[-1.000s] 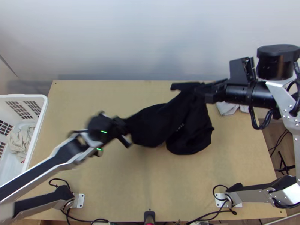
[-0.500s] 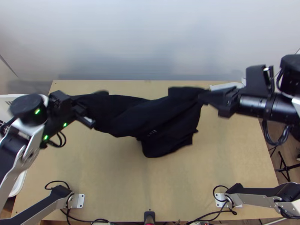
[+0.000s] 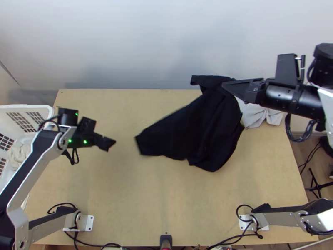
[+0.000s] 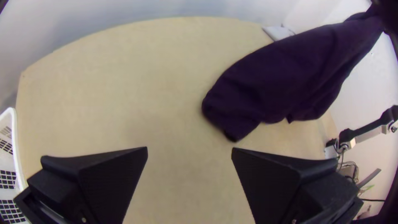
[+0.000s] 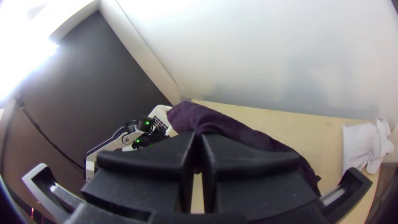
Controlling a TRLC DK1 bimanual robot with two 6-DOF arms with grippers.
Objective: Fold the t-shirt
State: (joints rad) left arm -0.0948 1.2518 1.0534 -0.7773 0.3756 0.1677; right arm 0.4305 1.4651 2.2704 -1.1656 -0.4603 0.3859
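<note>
Black t-shirt (image 3: pixel 202 127) hangs from the right gripper (image 3: pixel 224 86), free of the left gripper (image 3: pixel 114 143)

The t-shirt slants from the right gripper's fingers towards the left gripper's, loose and creased, its free end stopping short of the left ones. A narrow flap sticks out past the right fingers on their far side, and a broad, uneven part drops from them towards the near side of the worktop (image 3: pixel 137 208). In the right wrist view, the right gripper (image 5: pixel 198 139) has its fingers clenched on a gathered bit of the dark fabric; which part of the garment that is, I cannot tell. Nor can I tell whether the lower folds touch the wood.

In the left wrist view, the left gripper (image 4: pixel 189 150) has its fingers released and wide apart, with bare wood between them and the garment beyond their tips.

A crumpled white cloth (image 3: pixel 254 117) lies near the right fingers, at the worktop's far right corner. Behind the left fingers, on the side away from the garment, stands a white basket (image 3: pixel 31 109) with pale fabric (image 3: pixel 17 155) in it.
</note>
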